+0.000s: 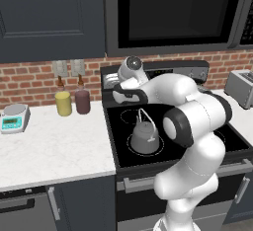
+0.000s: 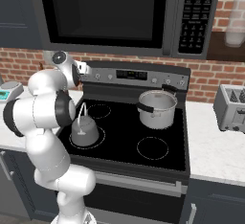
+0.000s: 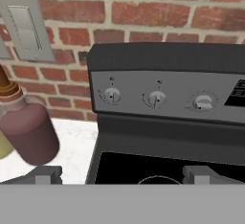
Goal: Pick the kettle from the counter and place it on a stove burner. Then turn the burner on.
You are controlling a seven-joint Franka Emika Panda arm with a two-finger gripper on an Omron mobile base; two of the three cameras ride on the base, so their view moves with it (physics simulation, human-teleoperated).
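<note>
The kettle (image 1: 145, 137) sits upright on the front-left stove burner (image 1: 159, 148), wire handle arching up; its spout I can't make out. One steel pot (image 2: 157, 108) stands at the cooktop's back right. Two bottles (image 1: 73, 101) wait on the counter (image 1: 54, 148) by the wall. The gripper (image 3: 122, 175), spread wide and empty, faces three knobs (image 3: 157, 99).

No text, brand or number is legible anywhere. The microwave keypad (image 2: 194, 15) shows rows of small pale marks, too blurred to read. The stove's control panel (image 2: 131, 74) carries a dark display with faint light specks (no digits can be made out). In the hand view, each stove knob (image 3: 112, 95) has a tiny mark above it and a curved scale line beside it, none readable. The kitchen scale (image 1: 13, 117) has a teal display panel showing no discernible characters.
</note>
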